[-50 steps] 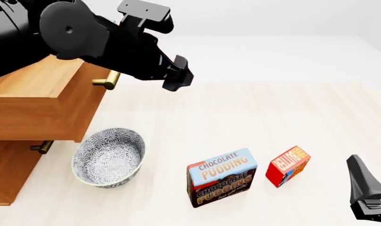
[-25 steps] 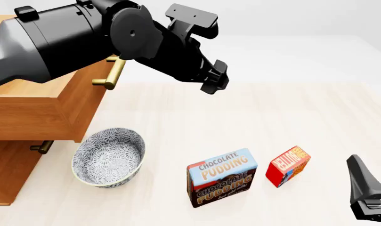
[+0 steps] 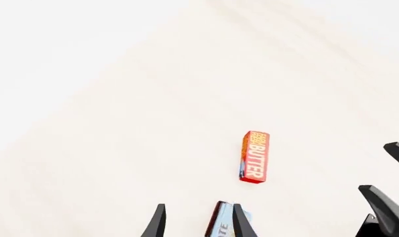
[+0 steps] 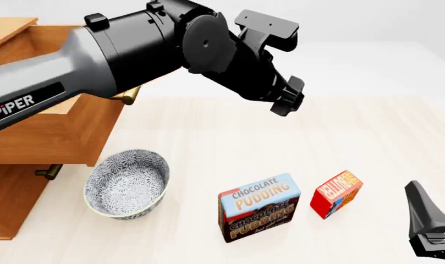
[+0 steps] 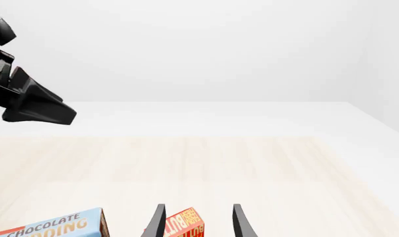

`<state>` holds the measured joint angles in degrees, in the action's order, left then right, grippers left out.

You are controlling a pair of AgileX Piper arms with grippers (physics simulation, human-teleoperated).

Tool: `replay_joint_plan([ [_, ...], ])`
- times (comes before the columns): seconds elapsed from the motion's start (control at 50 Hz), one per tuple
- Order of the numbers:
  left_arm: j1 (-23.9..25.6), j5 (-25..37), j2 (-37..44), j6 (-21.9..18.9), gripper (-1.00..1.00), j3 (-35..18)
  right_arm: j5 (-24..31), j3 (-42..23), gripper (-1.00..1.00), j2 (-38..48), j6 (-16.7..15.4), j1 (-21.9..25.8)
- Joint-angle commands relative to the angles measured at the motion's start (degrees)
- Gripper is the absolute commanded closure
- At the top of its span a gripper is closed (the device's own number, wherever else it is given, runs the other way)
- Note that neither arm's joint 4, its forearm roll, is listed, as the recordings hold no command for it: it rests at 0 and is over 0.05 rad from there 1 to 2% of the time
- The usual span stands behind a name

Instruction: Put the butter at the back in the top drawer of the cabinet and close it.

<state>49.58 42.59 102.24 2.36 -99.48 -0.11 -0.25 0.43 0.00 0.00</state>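
Pale wood-grain tabletop (image 4: 207,137) carries the small red rectangular butter (image 4: 336,193); both black tools, left (image 3: 198,228) and right (image 5: 198,221), gape empty.

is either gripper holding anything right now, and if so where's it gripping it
Nothing is held. The left gripper hangs in the air above the table; the right gripper is open, short of the butter.

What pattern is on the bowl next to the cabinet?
The bowl has fine thin grey lines on white, inside and out; clearest in the front view.
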Motion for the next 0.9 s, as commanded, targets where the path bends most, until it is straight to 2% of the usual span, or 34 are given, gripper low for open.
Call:
replay_joint_plan([
  [0.02, 2.1, 0.5, 4.8, 1.0, -1.00, -4.2, 0.0, 0.0, -1.00, 0.0, 0.0, 0.0],
  [0.48, 5.0, 2.0, 11.9, 1.6, -1.00, -10.4, 0.0, 0.0, -1.00, 0.0, 0.0, 0.0],
  [0.9, 7.7, 2.5, 16.9, 2.7, -1.00, -13.0, 0.0, 0.0, -1.00, 0.0, 0.0, 0.0],
])
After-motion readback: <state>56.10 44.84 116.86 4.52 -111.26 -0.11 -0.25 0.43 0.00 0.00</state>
